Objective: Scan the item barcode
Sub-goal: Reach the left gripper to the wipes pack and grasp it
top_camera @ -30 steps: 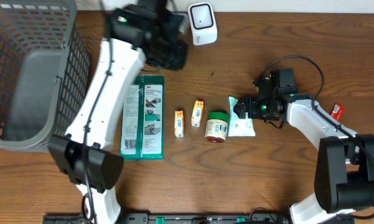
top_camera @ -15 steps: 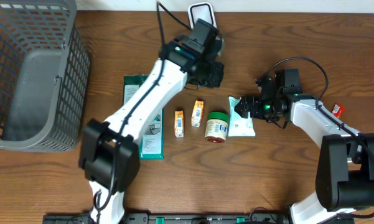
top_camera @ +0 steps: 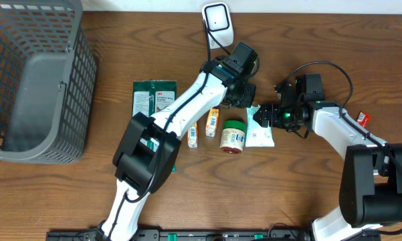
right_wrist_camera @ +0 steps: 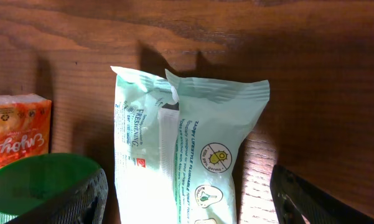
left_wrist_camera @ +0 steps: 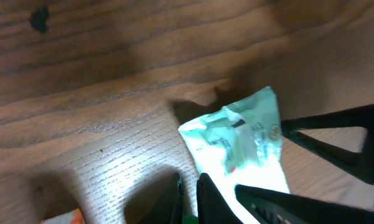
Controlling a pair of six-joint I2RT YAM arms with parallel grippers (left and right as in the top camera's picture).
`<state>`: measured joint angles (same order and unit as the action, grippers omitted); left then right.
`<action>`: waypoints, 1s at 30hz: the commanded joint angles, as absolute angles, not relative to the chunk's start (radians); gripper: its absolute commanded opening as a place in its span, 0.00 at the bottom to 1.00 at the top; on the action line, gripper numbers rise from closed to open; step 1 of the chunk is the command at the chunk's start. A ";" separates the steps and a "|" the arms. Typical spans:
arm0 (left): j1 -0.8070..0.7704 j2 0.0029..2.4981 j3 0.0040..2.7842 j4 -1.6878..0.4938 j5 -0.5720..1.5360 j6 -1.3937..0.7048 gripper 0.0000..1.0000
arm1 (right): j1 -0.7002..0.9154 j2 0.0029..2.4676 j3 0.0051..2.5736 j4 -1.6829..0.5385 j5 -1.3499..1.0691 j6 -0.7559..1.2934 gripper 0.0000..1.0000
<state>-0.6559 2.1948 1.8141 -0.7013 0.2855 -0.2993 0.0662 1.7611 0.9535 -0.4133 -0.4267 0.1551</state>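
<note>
The item to scan is the pale green wipes pack (right_wrist_camera: 193, 155). It lies flat on the worktop (top_camera: 308, 194), a little right of the middle, just beside the green-lidded jar (top_camera: 233, 136). The right fingers (right_wrist_camera: 81, 199) are open and stand one on each side of the pack, not touching it. The left fingers (left_wrist_camera: 168, 208) are closed on nothing and hang over the pack's far end.

I judge the pack to be light and soft. Its film looks smooth, so it may slip or buckle if it is squeezed hard. A good place to hold is across the middle of its width, where the filling gives body. The thin crimped ends would only fold.

The scanner (top_camera: 216, 20) stands at the far edge of the worktop, and the path to it is partly taken by the left arm. The jar and a small orange box (right_wrist_camera: 18, 130) crowd the pack's left side. The right side and the near edge are free. The basket (top_camera: 87, 67) is well apart, at the left edge.
</note>
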 commanded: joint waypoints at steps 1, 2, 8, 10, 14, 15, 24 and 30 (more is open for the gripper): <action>-0.667 2.223 1.807 -0.697 0.276 -0.313 0.11 | 0.046 1.768 0.946 -0.410 -0.457 0.139 0.79; -0.671 2.230 1.807 -0.696 0.276 -0.313 0.11 | 0.037 1.768 0.946 -0.410 -0.479 0.131 0.79; -0.699 2.276 1.807 -0.669 0.275 -0.313 0.12 | -0.034 1.768 0.946 -0.424 -0.559 0.114 0.79; -0.703 2.289 1.807 -0.663 0.275 -0.313 0.12 | -0.052 1.768 0.946 -0.432 -0.560 0.107 0.79; -0.703 2.312 1.807 -0.664 0.267 -0.313 0.12 | -0.076 1.768 0.946 -0.445 -0.559 0.102 0.79; -0.703 2.317 1.807 -0.664 0.262 -0.314 0.12 | -0.078 1.768 0.946 -0.447 -0.560 0.102 0.79; -0.706 2.329 1.806 -0.657 0.235 -0.321 0.13 | -0.077 1.768 0.946 -0.450 -0.604 0.088 0.80; -0.731 2.330 1.803 -0.652 0.249 -0.324 0.13 | -0.077 1.768 0.941 -0.479 -0.611 0.088 0.74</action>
